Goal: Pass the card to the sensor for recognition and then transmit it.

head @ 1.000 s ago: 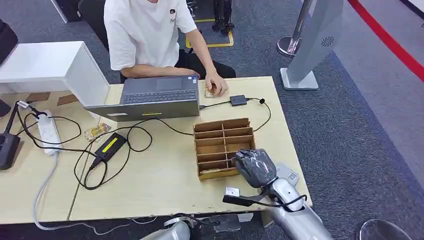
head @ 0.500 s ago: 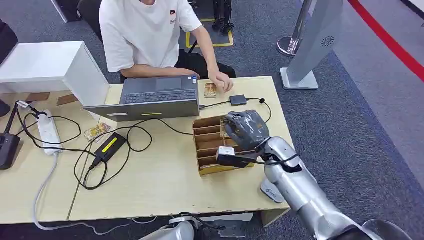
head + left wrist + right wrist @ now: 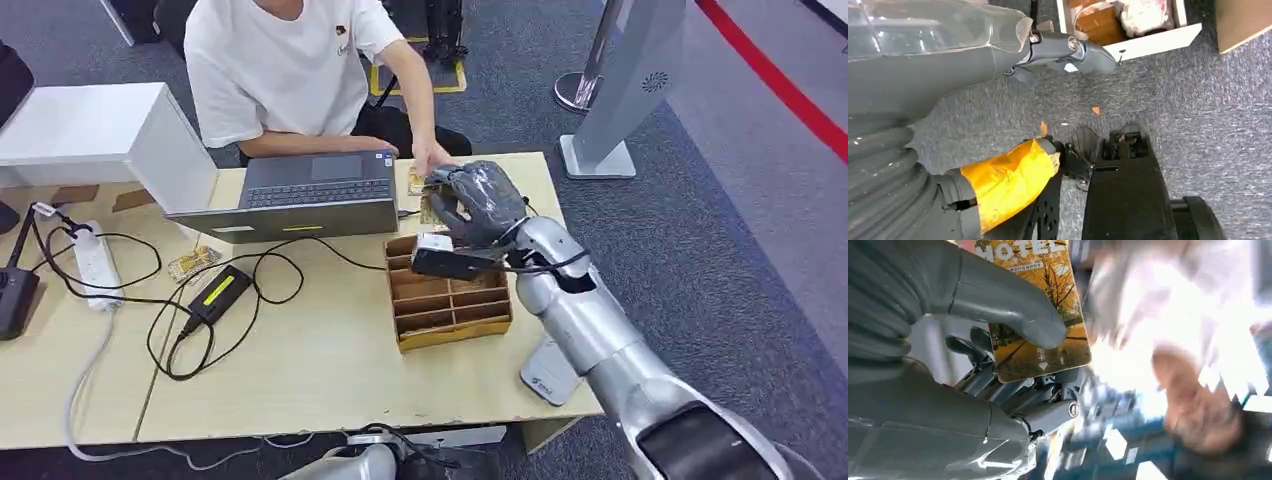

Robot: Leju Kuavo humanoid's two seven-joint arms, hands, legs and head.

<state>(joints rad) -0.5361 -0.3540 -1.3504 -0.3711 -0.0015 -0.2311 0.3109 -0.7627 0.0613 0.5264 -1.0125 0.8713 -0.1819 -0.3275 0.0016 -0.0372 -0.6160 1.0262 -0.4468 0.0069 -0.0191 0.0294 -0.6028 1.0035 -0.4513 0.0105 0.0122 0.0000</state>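
My right hand (image 3: 480, 202) is raised over the far side of the table, just past the wooden divider tray (image 3: 447, 297). It pinches a yellow hotel card (image 3: 1040, 315) between thumb and fingers; the card's edge (image 3: 432, 212) peeks out on the laptop side of the hand. A person's hand (image 3: 432, 160) reaches in right beside mine, over another card (image 3: 417, 181) lying on the table. My hand covers the spot where the small black sensor box sat. My left hand (image 3: 1068, 47) hangs low over the carpet, its fingers stretched out and holding nothing.
A person in a white shirt (image 3: 290, 70) sits behind the laptop (image 3: 310, 195). A black adapter (image 3: 220, 292), looping cables and a power strip (image 3: 95, 262) lie on the left half. A white box (image 3: 100, 130) stands at the far left. A grey kiosk stand (image 3: 620, 90) is off the table's far right.
My right hand has lifted from the table's near edge and travelled over the divider tray to the far side, carrying the card. The person has leaned and shifted their hand slightly.
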